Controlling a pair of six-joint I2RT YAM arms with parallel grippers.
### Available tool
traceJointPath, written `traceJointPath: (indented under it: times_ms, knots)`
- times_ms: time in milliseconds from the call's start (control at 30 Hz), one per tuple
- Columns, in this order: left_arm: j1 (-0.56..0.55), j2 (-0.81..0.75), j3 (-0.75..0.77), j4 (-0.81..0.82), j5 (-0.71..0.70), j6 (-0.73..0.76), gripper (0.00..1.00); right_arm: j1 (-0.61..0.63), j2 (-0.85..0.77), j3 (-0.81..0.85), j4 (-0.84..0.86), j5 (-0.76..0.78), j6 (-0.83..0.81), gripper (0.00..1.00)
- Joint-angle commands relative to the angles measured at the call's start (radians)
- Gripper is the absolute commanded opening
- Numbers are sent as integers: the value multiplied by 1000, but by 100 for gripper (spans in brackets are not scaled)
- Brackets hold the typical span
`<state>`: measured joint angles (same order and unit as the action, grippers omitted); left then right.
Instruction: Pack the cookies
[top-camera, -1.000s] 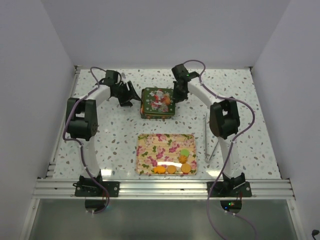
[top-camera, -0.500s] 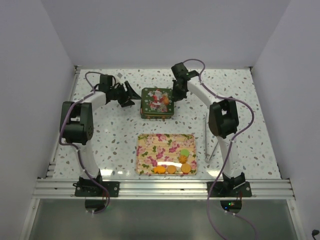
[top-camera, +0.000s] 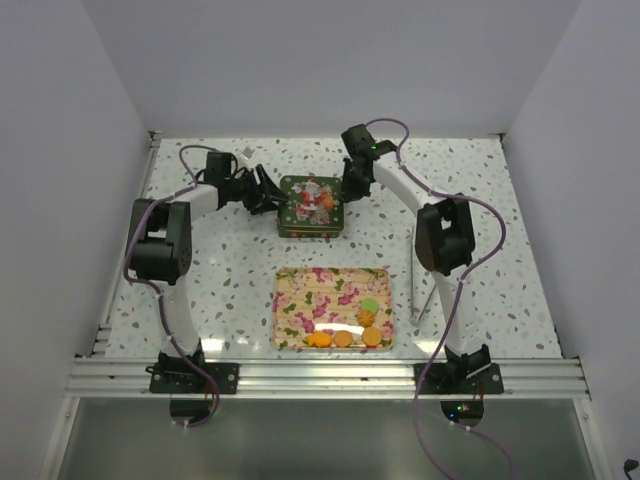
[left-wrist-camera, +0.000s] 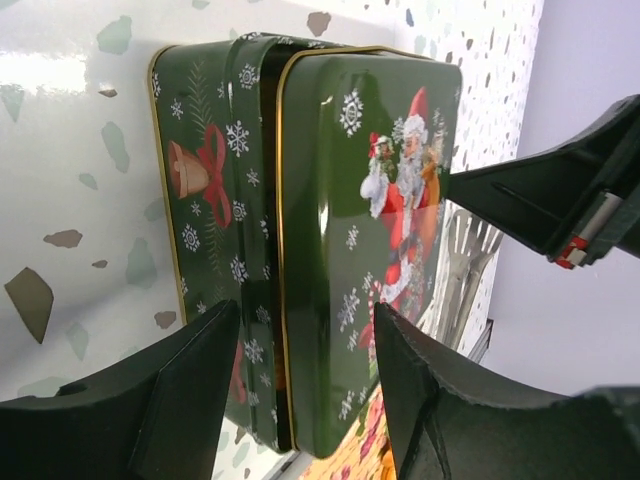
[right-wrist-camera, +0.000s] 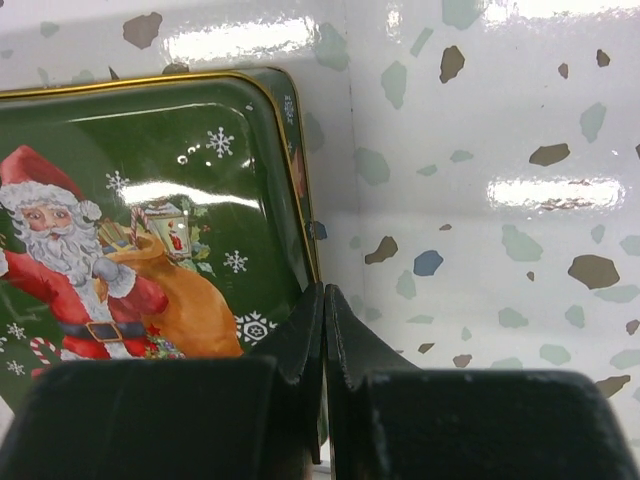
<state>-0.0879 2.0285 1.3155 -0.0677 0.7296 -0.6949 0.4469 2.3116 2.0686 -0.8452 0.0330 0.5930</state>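
Green tin (left-wrist-camera: 360, 200) fills both wrist views: left gripper (left-wrist-camera: 305, 318) spread apart, right gripper (right-wrist-camera: 323, 298) pinched together. Overhead adds cookies (top-camera: 345, 337) on the near tray (top-camera: 300, 288).

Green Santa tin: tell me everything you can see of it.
The tin is a rectangular box with rounded corners, glossy dark-green metal by the look, gold-edged. Its lid, in place, shows Santa with a sack and snowflakes; the side bears a bell with a red bow. It lies flat on the speckled table, far centre. The open left claw straddles its left side; the shut right claw meets its right edge.
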Motion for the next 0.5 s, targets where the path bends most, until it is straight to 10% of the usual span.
traceJointPath:
  times_ms: [0, 467]
  knots:
    - [-18, 38, 60, -15, -5, 28, 59, 12, 14, 56, 14, -30, 36, 0]
    - [-21, 65, 64, 16, 42, 26, 58, 47, 9, 56, 29, -79, 87, 0]
